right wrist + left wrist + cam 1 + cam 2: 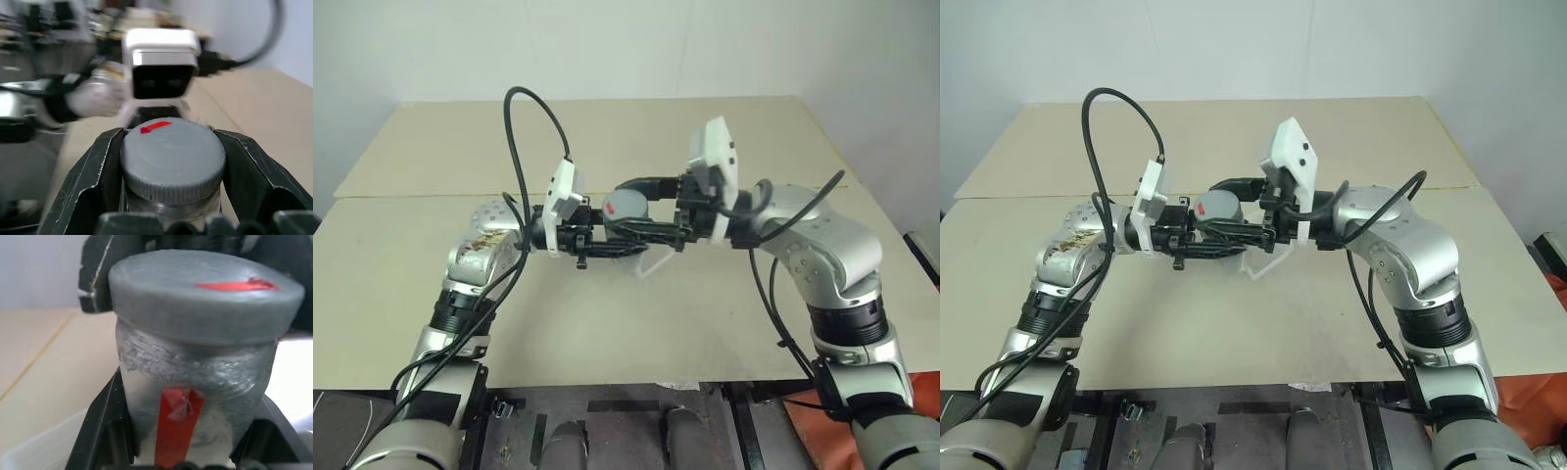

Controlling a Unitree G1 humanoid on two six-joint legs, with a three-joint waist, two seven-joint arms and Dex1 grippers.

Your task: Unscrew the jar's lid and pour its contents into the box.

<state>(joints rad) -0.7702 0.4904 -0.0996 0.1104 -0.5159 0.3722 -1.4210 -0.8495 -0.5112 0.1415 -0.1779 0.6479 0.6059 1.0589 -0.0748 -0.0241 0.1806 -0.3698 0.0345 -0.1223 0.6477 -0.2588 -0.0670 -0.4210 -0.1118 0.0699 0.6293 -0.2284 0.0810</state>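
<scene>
Over the beige table, the left gripper pinches the jar while the right gripper clamps its lid, above the box. Twisting should stay coaxial, with the jar firmly held.

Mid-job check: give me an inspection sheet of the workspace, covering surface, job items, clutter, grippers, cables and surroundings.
Surface: beige table, with a seam across it between two boards.
Jar: held up off the table between the two arms, red mark on its side.
Lid: on the jar, red mark on top.
Contents: cannot tell, not visible through the jar.
Box: clear tray on the table below the grippers, partly hidden.
Clutter: nothing seen.
Left gripper: shut on the jar's body.
Right gripper: shut on the lid.
Cables: black cable looping above the left arm; another along the right arm.
Surroundings: pale wall behind the table.
</scene>
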